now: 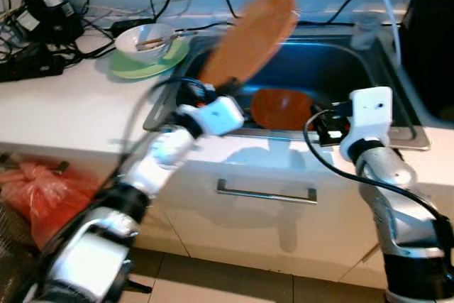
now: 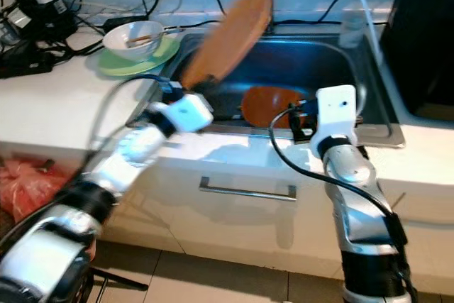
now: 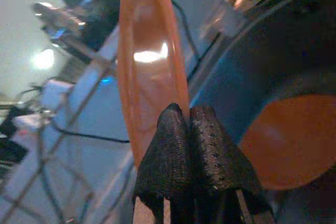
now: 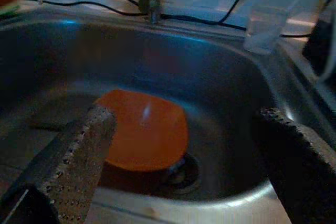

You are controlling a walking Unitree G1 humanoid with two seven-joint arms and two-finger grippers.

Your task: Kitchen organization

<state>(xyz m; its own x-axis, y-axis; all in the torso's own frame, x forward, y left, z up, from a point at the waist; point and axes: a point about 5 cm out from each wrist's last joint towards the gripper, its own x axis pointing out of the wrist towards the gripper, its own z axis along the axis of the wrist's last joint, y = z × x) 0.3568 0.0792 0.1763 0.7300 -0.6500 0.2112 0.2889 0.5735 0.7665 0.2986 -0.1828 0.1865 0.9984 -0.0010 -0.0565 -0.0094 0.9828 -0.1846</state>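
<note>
**Two orange plates at the sink**

The raised orange plate (image 1: pixel 250 39) is held above the left part of the steel sink (image 1: pixel 369 76), tilted steeply so that its upper rim points toward the tap and its lower rim toward the counter edge. It appears blurred in the head views. In the left wrist view it is seen edge-on, glossy, with its lower rim pinched between the two black fingertips (image 3: pixel 173 150) of the left gripper (image 3: pixel 188 129).

The second orange plate (image 4: pixel 144 129) lies flat on the sink bottom, beside the drain, near the front wall of the basin. It is well apart from the raised plate.
</note>
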